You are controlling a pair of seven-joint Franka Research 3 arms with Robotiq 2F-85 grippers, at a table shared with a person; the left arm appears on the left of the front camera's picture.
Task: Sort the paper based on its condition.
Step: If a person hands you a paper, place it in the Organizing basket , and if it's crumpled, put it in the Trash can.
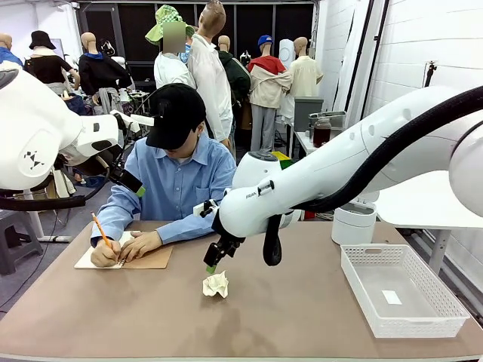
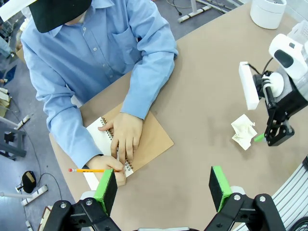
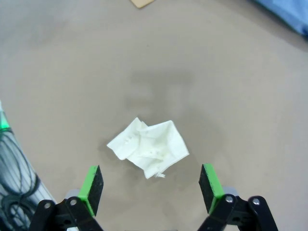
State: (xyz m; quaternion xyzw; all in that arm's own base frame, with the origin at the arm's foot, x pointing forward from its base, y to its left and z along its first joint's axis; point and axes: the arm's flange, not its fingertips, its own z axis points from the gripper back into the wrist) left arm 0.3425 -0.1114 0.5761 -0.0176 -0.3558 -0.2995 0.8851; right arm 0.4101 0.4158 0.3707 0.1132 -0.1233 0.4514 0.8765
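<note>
Progress: early, by my read. One crumpled sheet lies loose on the desk, nothing gripped. R jaws are spread wide, empty, hanging just above it. The sheet sits between the two green pads and a bit ahead of them, touching neither. Seen from the L wrist it's right beside the R jaws' tips.

L jaws are also wide apart w/ nothing between, held high and well away from the sheet. The person's notebook is straight ahead of them.

Done so far: hard to say. The white mesh basket is well off to the outer side of the R jaws. It holds one small flat white bit, can't tell what. Left to do: close on the crumpled sheet, lift, carry to wherever bad sheets go. Any flat sheets prob come later.

Around: the person writes w/ a pencil, other hand flat on the notebook, far side of the R jaws. A white tub is beyond the basket. Nothing stands between the R jaws and the sheet; the path to the basket looks free.
</note>
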